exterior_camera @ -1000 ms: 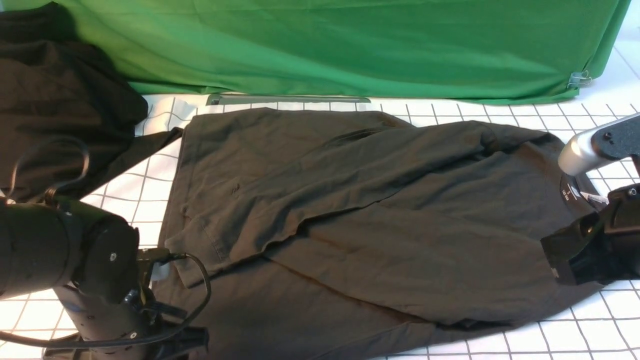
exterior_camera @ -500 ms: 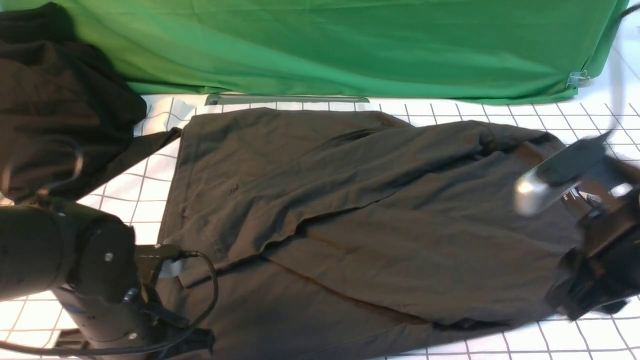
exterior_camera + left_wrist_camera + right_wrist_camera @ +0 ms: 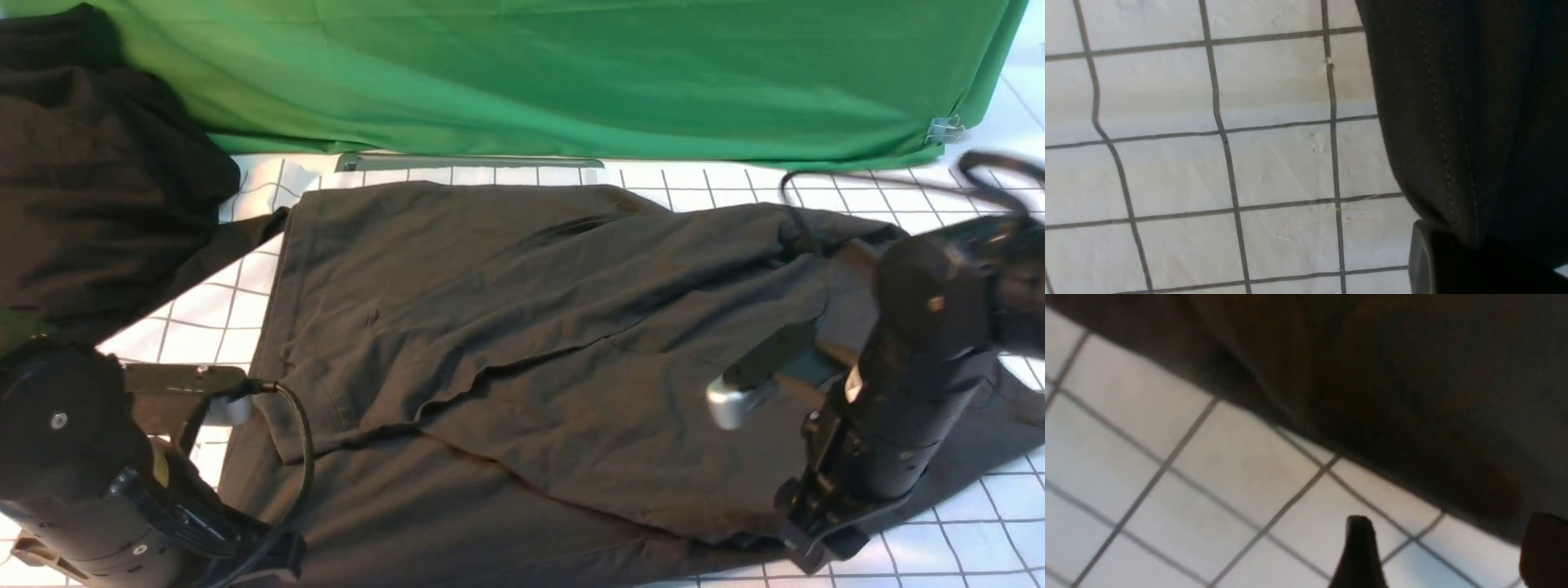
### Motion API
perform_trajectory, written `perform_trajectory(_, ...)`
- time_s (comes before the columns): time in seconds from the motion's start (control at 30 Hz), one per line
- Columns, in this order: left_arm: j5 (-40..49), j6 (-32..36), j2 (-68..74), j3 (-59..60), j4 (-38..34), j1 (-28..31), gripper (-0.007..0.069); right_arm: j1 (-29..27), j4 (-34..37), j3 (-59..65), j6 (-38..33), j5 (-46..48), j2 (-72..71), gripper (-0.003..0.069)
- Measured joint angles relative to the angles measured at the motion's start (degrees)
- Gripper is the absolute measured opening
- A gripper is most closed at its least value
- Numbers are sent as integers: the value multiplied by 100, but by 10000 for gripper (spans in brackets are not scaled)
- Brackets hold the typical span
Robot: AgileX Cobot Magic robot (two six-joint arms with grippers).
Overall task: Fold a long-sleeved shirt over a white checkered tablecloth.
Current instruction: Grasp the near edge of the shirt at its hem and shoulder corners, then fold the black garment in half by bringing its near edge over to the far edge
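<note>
The long-sleeved shirt (image 3: 531,343), dark charcoal, lies spread across the white checkered tablecloth (image 3: 204,318), with one layer folded over its middle. My left arm sits at the near left corner. In the left wrist view my left gripper (image 3: 1478,265) is shut on the shirt's stitched hem (image 3: 1437,122), and the fabric runs down into the jaws. My right gripper (image 3: 816,547) points down at the shirt's near right edge. In the right wrist view the right gripper (image 3: 1449,547) is open, its fingertips (image 3: 1359,543) wide apart over bare tablecloth (image 3: 1229,477) beside the shirt's edge (image 3: 1392,396).
A blacker garment (image 3: 98,163) is heaped at the back left. A green cloth (image 3: 571,73) hangs along the back, held by a metal clip (image 3: 945,129). A grey strip (image 3: 469,161) lies at its foot. The right arm's cable (image 3: 857,175) loops above the shirt.
The left gripper has shut on the hem and drawn it slightly left. The right arm has swung left and nearer over the shirt's right end, and its jaws have opened.
</note>
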Motion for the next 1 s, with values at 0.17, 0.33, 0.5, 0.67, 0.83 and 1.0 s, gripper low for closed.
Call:
perform_trajectory(0.17,-19,0,0,0,54,0,16,0,-249,0,184,-202,341,480)
perform_trajectory(0.33,-25,0,-16,0,27,0,16,4,-515,-20,341,-250,370,161)
perform_trajectory(0.5,312,38,-387,0,-199,0,16,4,-487,2,414,177,11,26)
perform_trajectory(0.67,947,-6,-1239,0,-466,0,16,79,-412,511,479,484,-1115,21)
perform_trajectory(0.83,1259,-279,-1829,-252,-478,15,16,118,-375,780,535,1052,-2166,21)
perform_trajectory(1.0,1241,-350,-1608,-946,-167,247,16,118,-523,260,572,1473,-2290,21)
